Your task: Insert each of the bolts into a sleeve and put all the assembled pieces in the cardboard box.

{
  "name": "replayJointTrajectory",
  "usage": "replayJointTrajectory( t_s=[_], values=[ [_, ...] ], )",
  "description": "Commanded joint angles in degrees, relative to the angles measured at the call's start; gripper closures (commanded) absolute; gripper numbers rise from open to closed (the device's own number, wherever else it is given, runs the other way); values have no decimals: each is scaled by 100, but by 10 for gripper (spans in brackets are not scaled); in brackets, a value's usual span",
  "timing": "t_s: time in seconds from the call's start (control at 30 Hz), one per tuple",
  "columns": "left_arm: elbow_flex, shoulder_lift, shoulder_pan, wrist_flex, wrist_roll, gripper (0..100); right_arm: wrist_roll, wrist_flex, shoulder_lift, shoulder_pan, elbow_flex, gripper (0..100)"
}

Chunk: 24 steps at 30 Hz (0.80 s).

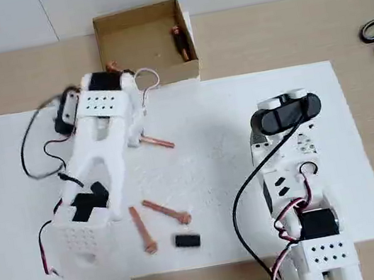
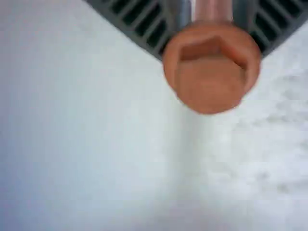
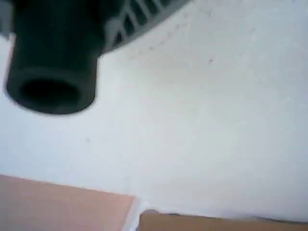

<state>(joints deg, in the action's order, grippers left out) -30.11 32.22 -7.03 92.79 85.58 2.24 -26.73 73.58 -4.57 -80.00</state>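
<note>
so the left gripper (image 1: pixel 141 133) is pinching a bolt (image 2: pixel 210 72) toward the tabletop's (image 1: pixel 4 77) 10 o'clock, the right gripper (image 3: pixel 72 24) is clamped on a sleeve (image 3: pixel 50 72) near 3 o'clock, and I'd guess any tilt when they meet jams it or pops the bolt loose

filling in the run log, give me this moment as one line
left pincer: shut on bolt | right pincer: shut on sleeve | box: two assembled pieces | mat: two loose bolts, one loose sleeve
</note>
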Motion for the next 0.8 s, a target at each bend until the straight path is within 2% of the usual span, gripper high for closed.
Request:
replayJointTrajectory(
  t_s=[0.0,0.13,0.2,0.4,0.5,0.77],
  values=[
    [-919,-70,-26,422,-1002,993,62,101,127,48,88,995],
    [-1648,-88,-123,765,-2576,993,62,101,127,48,123,995],
    [-1877,-105,-105,756,-3068,992,62,101,127,48,202,995],
    [-2325,-167,-97,774,-3807,993,62,101,127,48,325,995],
    [-2536,-633,-114,765,-4167,993,62,101,127,22,325,995],
    [-3248,-2198,-888,352,-5371,993,44,154,136,4,334,995]
  ],
)
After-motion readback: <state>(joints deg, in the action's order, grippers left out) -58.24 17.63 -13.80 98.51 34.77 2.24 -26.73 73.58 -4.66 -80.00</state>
